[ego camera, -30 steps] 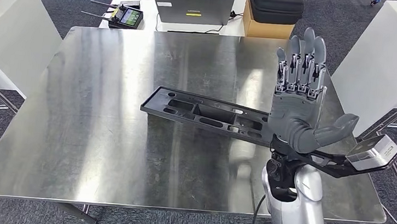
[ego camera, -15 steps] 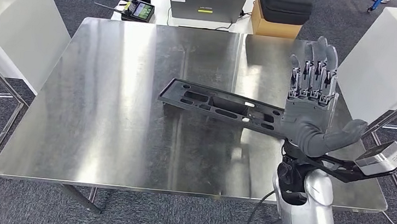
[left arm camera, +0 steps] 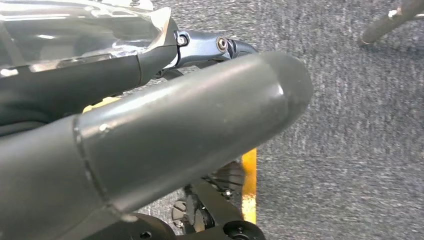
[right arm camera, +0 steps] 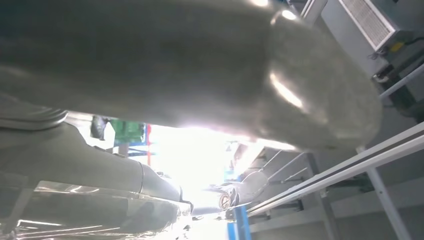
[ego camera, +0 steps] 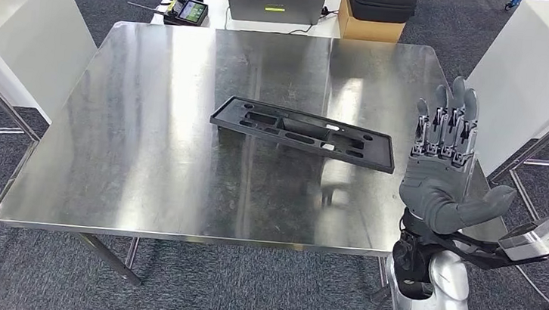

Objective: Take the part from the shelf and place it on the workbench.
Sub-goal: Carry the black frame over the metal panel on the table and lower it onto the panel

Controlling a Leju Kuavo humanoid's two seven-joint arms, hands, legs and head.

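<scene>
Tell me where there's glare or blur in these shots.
Head view: sharp; streaky reflections on the steel workbench beside the black part. Right wrist view: blown-out backlight, right hand a dark blur. Left wrist view: the left hand's thumb soft, carpet blurred.

You have the part (ego camera: 303, 133) lying flat on the bench (ego camera: 143, 150), near its middle. Your right robot hand (ego camera: 443, 183) stands off the bench's right edge, apart from the part. Behind the bench, a laptop (ego camera: 275, 2) sits between a remote controller (ego camera: 187, 12) and a cardboard box (ego camera: 371, 27)

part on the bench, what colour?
Black, matte plastic. The part shows best in the head view, lying flat on the steel workbench.
</scene>
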